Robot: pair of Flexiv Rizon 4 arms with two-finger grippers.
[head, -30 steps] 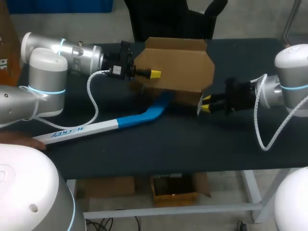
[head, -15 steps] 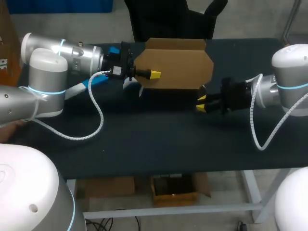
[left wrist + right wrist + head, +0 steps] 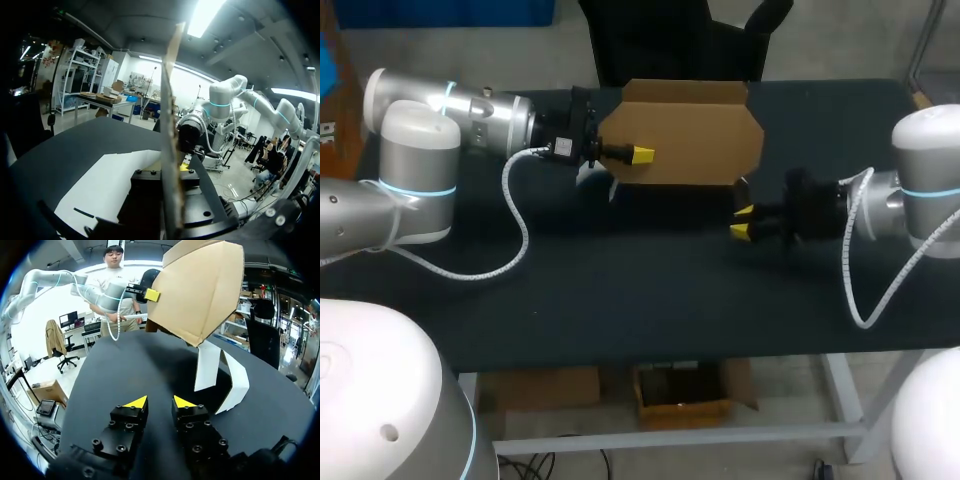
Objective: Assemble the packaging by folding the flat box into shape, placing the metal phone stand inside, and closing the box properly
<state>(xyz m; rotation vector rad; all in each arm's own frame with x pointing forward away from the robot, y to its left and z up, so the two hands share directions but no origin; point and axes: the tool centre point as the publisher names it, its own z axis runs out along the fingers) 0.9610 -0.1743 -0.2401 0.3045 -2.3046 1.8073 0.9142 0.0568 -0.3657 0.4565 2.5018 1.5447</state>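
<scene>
From the frame's left, the left pincer held the cardboard box upright at upper centre (far finger hidden, so probably clamped). Right of centre, the right pincer hovered narrowly parted, empty, over the worktop.

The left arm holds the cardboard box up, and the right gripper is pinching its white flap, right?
Not quite. The left gripper does hold the box up, but the right gripper pinches nothing: the right wrist view shows its fingers open and empty, short of the white flap.
</scene>
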